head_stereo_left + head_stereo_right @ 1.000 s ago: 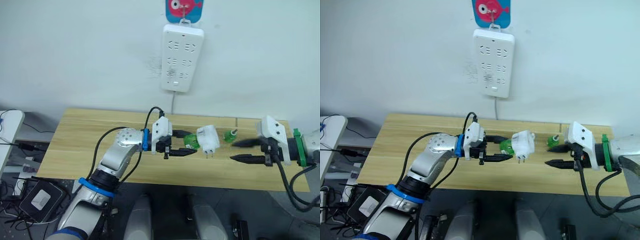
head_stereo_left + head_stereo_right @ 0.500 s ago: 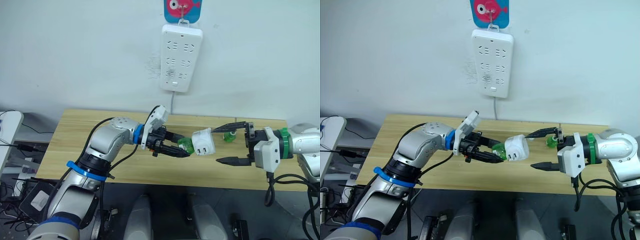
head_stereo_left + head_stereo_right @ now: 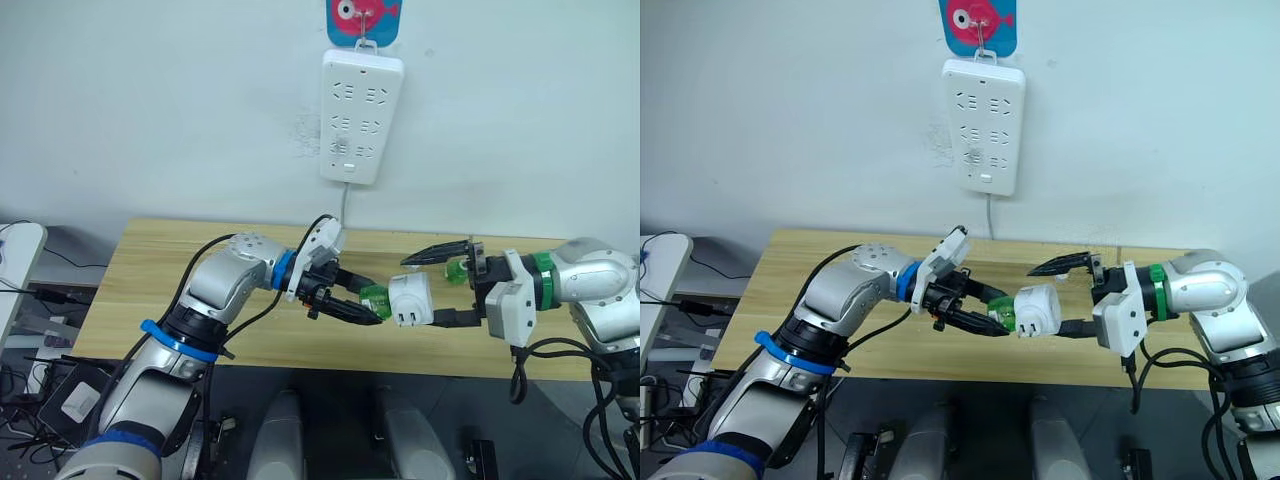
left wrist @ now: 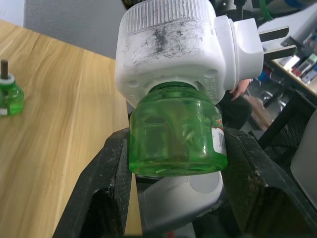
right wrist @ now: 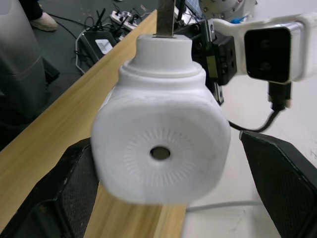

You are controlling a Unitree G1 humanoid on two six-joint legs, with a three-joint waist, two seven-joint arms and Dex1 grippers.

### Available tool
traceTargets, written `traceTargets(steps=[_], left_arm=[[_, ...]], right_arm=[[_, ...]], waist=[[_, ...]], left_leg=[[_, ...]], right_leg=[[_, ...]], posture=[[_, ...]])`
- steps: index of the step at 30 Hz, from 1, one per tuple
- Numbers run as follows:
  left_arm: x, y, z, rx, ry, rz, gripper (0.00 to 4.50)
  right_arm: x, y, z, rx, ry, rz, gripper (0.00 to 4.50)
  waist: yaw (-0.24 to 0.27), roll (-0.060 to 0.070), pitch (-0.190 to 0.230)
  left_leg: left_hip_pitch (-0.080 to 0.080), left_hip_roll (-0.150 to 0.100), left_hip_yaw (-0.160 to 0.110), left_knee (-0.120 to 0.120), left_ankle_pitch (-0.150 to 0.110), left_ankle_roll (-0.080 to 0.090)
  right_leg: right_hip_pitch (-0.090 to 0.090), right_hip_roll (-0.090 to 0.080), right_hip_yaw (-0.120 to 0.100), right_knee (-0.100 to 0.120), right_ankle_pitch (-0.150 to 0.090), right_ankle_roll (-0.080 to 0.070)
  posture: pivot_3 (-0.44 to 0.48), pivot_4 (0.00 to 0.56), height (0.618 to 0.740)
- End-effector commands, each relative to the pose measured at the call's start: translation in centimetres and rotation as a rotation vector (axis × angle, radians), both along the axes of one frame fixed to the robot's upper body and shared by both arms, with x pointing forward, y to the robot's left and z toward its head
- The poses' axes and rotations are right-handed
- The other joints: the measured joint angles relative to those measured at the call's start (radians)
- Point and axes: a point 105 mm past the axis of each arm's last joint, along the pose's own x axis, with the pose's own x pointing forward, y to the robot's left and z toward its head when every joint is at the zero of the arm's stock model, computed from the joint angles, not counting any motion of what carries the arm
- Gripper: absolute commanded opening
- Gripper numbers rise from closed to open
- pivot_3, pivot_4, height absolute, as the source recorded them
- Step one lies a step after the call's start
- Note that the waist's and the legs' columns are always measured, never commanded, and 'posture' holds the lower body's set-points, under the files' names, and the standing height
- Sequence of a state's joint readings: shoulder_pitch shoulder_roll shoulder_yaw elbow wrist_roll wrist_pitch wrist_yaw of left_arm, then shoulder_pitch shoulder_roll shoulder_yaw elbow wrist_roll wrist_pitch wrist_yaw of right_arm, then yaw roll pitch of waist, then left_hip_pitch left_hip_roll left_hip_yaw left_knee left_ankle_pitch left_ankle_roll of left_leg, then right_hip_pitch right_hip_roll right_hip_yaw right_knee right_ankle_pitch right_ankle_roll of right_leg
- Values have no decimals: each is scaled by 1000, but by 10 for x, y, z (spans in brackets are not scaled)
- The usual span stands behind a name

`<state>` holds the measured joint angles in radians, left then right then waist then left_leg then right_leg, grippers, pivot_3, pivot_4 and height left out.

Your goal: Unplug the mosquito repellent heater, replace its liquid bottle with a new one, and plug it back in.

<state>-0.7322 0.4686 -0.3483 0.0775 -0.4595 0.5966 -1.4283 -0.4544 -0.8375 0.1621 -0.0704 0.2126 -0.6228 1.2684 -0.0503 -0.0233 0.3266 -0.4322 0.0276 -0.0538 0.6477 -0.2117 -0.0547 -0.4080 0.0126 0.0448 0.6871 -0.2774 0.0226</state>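
Note:
My left gripper (image 3: pixel 368 303) is shut on a green liquid bottle (image 4: pixel 176 134) that is still seated in the white mosquito repellent heater (image 3: pixel 410 300), held above the table's front half. The heater's two prongs (image 4: pixel 275 42) stick out sideways. My right gripper (image 3: pixel 422 292) is open, one finger (image 3: pixel 440 252) above the heater and the other (image 3: pixel 452 320) below it, and the dimpled top (image 5: pixel 161 144) faces that wrist. A second green bottle (image 3: pixel 458 270) stands on the wooden table (image 3: pixel 180 270) behind the right gripper.
A long white power strip (image 3: pixel 362 118) hangs on the wall above the table's middle, under a blue fish-shaped hook (image 3: pixel 362 18). Its cable drops behind the table. Black boxes and cables lie on the floor at the left (image 3: pixel 85 395).
My right gripper has moved left and now brackets the heater, still open. The left gripper has kept the bottle and heater and shifted slightly right and down.

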Motion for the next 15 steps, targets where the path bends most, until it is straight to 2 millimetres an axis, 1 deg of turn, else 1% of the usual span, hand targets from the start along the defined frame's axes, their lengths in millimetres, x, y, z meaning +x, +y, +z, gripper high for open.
traceTargets(steps=[1, 2, 5, 6, 7, 8, 15], left_arm=[[1, -8, 5, -8, -57, -18, 2225], [1, -8, 5, -7, -59, -20, 2225], [1, -8, 4, 1, -59, -23, 2225], [1, -8, 4, 3, -61, -20, 2225], [2, -8, 3, 4, -62, -18, 2225], [2, -8, 3, 6, -62, -17, 2225], [3, -10, 4, -6, -71, -19, 2225]], right_arm=[[-5, 5, -1, -22, -9, 30, 4476], [-5, 5, -1, -22, -9, 31, 4476], [-4, 5, 1, -20, -19, 31, 3905], [-2, 5, 3, -17, -29, 29, 3582], [-1, 4, 4, -18, -38, 25, 3155], [0, 4, 5, -16, -44, 24, 2989], [2, 4, 5, -13, -44, 18, 3000]], waist=[[0, 0, 0], [0, 0, 0], [0, 0, 0], [0, 0, 0], [0, 0, 0], [0, 0, 0], [0, 0, 0]], left_leg=[[0, 0, 0, 0, 0, 0], [0, 0, 0, 0, 0, 0], [0, 0, 0, 0, 0, 0], [0, 0, 0, 0, 0, 0], [0, 0, 0, 0, 0, 0], [0, 0, 0, 0, 0, 0], [0, 0, 0, 1, 0, 0]], right_leg=[[0, 0, 0, 0, 0, 0], [0, 0, 0, 0, 0, 0], [0, 0, 0, 1, 0, 0], [0, 0, 0, 1, 0, 0], [0, 0, 0, 1, 0, 0], [0, 0, 0, 1, 0, 0], [0, 0, 0, 2, 0, 0]], posture=[[-52, 290, 740], [-52, 290, 740], [-55, 290, 740], [-55, 290, 740], [-55, 290, 740], [-55, 290, 740], [-56, 287, 740]])
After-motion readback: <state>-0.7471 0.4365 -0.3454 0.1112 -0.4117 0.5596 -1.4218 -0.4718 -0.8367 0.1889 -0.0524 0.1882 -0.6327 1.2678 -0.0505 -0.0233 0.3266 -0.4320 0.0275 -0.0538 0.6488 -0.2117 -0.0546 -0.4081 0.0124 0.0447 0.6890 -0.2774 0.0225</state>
